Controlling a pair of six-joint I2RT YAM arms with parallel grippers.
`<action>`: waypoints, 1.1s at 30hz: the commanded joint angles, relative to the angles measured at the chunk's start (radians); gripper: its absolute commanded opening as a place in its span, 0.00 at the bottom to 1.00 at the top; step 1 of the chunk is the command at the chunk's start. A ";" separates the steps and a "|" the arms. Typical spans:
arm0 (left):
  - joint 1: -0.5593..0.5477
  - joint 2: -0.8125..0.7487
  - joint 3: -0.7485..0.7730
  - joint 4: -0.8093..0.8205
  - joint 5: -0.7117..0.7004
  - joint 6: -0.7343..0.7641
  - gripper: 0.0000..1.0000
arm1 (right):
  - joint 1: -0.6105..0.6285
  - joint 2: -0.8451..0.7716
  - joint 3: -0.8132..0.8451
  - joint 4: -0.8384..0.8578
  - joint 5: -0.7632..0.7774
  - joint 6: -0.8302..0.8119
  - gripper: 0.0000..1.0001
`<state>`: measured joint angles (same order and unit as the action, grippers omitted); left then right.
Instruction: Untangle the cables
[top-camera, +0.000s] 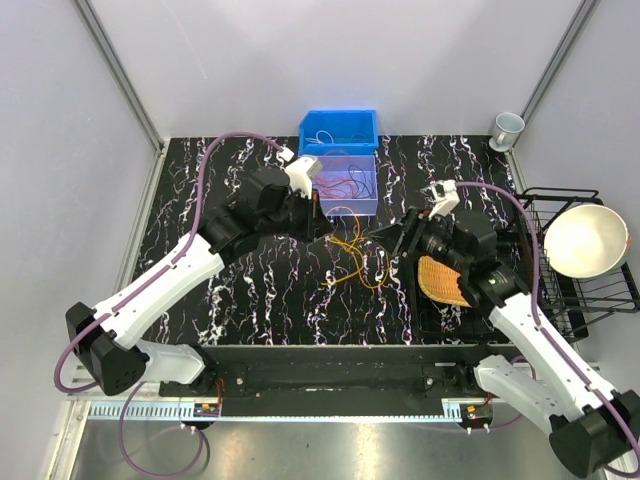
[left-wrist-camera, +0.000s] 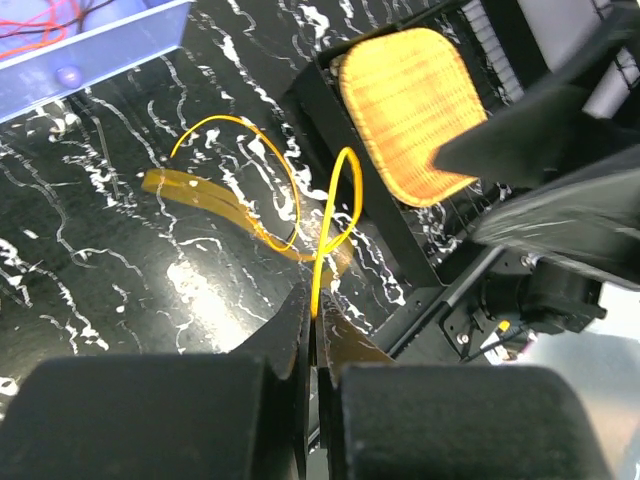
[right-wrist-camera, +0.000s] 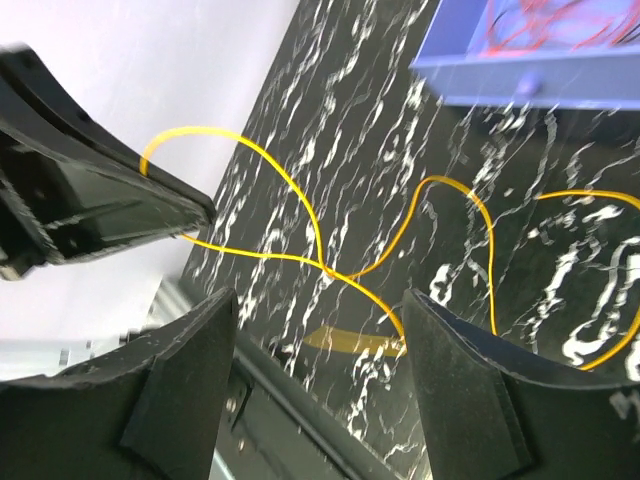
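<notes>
A loose tangle of thin yellow and orange cables (top-camera: 355, 262) lies mid-table between both arms. My left gripper (left-wrist-camera: 316, 305) is shut on one yellow cable (left-wrist-camera: 335, 205), which rises from the fingertips in a loop. In the right wrist view the same yellow cable (right-wrist-camera: 300, 205) crosses itself well above the table. My right gripper (right-wrist-camera: 320, 335) stands open astride that crossing. One strand runs down to the inner edge of its right finger (right-wrist-camera: 470, 385), and I cannot tell whether it touches. Seen from above, the left gripper (top-camera: 325, 225) and the right gripper (top-camera: 388, 236) face each other closely.
A clear box (top-camera: 350, 190) holding red cables sits behind the tangle, with a blue bin (top-camera: 338, 130) behind it. An orange woven mat (left-wrist-camera: 410, 110) lies in a black tray under the right arm. A black rack with a white bowl (top-camera: 585, 240) stands right, a cup (top-camera: 507, 128) back right.
</notes>
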<state>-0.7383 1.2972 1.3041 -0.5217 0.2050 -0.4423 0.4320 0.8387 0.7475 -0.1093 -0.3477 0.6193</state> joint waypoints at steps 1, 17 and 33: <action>-0.001 -0.012 0.018 0.058 0.088 0.037 0.00 | 0.005 0.049 0.026 0.088 -0.143 -0.024 0.73; -0.003 0.036 0.040 0.041 0.241 0.057 0.00 | 0.005 0.183 0.096 0.178 -0.208 -0.021 0.63; -0.003 -0.009 -0.028 0.042 0.202 0.073 0.00 | 0.005 0.125 0.108 0.157 -0.135 -0.003 0.00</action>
<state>-0.7383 1.3323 1.2976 -0.5213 0.4191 -0.3893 0.4320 0.9989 0.8043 0.0311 -0.5121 0.6212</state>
